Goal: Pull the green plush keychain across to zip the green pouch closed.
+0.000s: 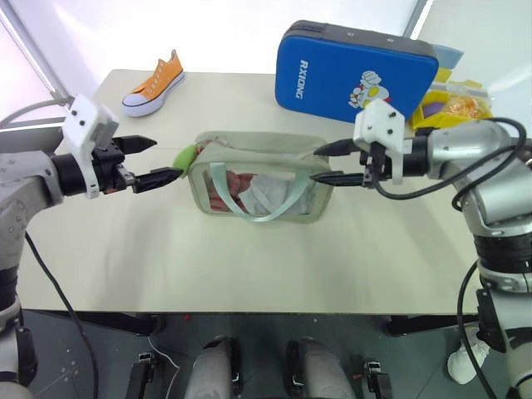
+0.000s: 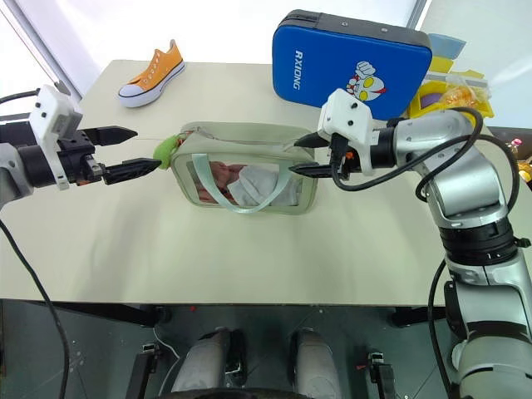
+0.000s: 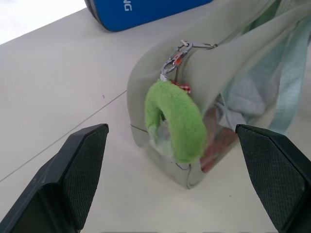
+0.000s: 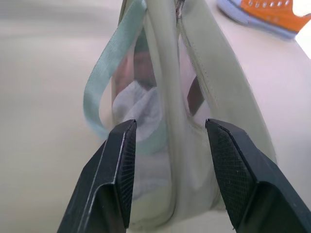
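Zip run apparently not yet begun, both grippers off the pouch.

Pouch (image 1: 259,176) upright mid-tabletop (image 1: 249,266), zipper looking open along the top, keychain (image 3: 177,121) hanging off the puller at the end nearest the left gripper (image 1: 150,160). Left fingers (image 3: 80,170) spread wide, just beside the keychain, holding nothing. Right gripper (image 1: 331,163) at the opposite end, fingers (image 4: 124,170) apart, straddling the pouch's end seam, not clamped on it. Probably the approach step. Next: close the left gripper on the keychain and the right on the pouch's end; then tug the keychain right, across the pouch. Blue case (image 1: 353,71) and orange shoe (image 1: 154,83) well apart behind.
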